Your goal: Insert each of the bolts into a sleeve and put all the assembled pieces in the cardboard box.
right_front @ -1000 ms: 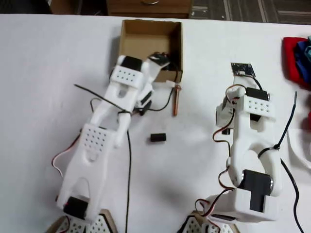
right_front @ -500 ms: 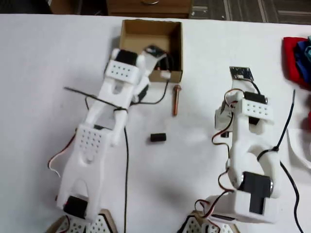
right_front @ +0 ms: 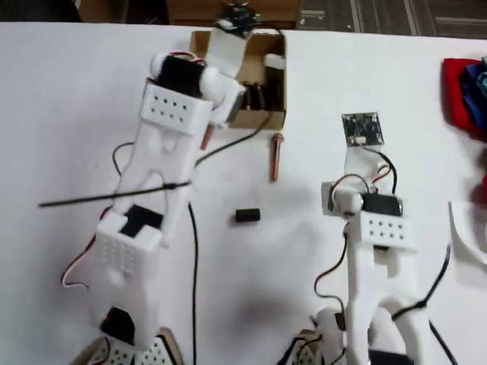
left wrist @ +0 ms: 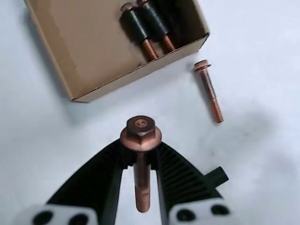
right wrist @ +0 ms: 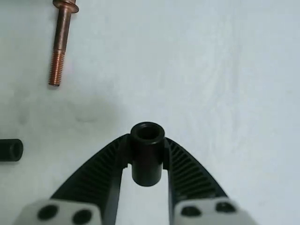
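The left gripper (left wrist: 140, 157) is clamped on a copper bolt (left wrist: 140, 133) near the cardboard box (left wrist: 79, 56), where two assembled pieces (left wrist: 147, 28) lie. The right gripper (right wrist: 146, 152) pinches a black sleeve (right wrist: 147, 164) upright over the table (right wrist: 225, 70); a spare bolt (right_front: 275, 156) and spare sleeve (right_front: 247, 216) lie between the arms

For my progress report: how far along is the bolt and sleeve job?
Done: two assembled pieces lie in the cardboard box. In hand: left gripper holds a bolt, right gripper holds a sleeve, not yet joined. Remaining: one loose bolt and one loose sleeve on the table.
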`<action>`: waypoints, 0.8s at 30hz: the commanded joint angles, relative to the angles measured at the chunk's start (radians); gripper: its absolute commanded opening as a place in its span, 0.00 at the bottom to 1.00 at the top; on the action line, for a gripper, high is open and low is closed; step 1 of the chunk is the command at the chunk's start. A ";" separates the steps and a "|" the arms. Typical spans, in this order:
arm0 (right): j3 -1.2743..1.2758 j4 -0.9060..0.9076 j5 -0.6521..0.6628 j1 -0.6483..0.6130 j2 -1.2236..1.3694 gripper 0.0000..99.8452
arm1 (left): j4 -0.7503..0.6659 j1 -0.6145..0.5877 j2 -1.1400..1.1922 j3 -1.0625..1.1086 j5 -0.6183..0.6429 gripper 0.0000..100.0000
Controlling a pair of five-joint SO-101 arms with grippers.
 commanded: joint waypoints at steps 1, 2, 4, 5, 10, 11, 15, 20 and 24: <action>0.008 -0.015 0.000 -0.027 -0.090 0.02 | -0.011 0.034 -0.100 -0.010 0.008 0.03; 0.018 -0.015 0.000 -0.036 -0.107 0.02 | -0.009 0.034 -0.098 -0.010 0.008 0.03; 0.037 -0.015 0.000 -0.061 -0.137 0.02 | -0.006 0.026 -0.094 0.013 0.009 0.03; 0.048 -0.015 0.000 -0.073 -0.151 0.02 | -0.009 0.025 -0.101 0.051 0.009 0.03; 0.074 -0.015 0.000 -0.108 -0.199 0.02 | -0.028 0.011 -0.143 0.222 0.071 0.03; 0.074 -0.015 0.000 -0.108 -0.199 0.02 | -0.048 0.003 -0.170 0.252 0.072 0.03; 0.074 -0.015 0.000 -0.108 -0.197 0.02 | -0.121 0.002 -0.333 0.394 0.072 0.03; 0.074 -0.024 0.003 -0.108 -0.197 0.02 | -0.341 -0.014 -0.611 0.785 0.066 0.03; 0.120 -0.122 0.006 -0.122 -0.206 0.02 | -0.660 -0.018 -0.799 1.159 0.068 0.03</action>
